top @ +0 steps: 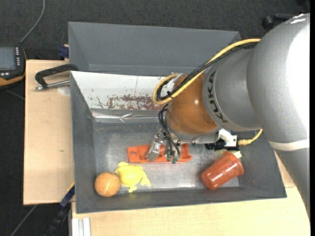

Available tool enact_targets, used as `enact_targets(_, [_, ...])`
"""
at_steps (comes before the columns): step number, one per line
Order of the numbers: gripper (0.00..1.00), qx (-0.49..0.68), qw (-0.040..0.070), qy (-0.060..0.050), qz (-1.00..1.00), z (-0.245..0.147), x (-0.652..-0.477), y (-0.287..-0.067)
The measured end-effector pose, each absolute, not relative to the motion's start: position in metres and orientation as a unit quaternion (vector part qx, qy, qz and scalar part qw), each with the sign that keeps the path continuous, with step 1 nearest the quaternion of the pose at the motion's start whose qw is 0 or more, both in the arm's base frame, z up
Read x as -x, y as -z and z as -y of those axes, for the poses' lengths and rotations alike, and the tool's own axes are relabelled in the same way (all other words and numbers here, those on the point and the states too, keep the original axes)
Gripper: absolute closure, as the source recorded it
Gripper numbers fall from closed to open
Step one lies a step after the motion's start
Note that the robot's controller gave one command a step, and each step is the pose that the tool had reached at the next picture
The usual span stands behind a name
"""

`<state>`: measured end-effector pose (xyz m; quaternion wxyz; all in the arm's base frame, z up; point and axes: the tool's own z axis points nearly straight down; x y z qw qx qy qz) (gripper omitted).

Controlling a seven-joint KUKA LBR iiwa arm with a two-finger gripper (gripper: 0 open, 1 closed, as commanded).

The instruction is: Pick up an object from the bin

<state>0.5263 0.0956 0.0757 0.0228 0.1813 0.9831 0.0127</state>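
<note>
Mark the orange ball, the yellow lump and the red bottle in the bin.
orange ball (107, 184), camera view, middle of the ball.
yellow lump (131, 176), camera view, middle of its body.
red bottle (221, 172), camera view, middle of its side.

Tool (164, 153) over flat orange piece (136, 154)
</note>
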Motion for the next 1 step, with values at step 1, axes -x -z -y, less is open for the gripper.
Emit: enact_targets(1, [1.00,-0.182,0.022,-0.013,-0.983,-0.0953,-0.5211,-0.0809])
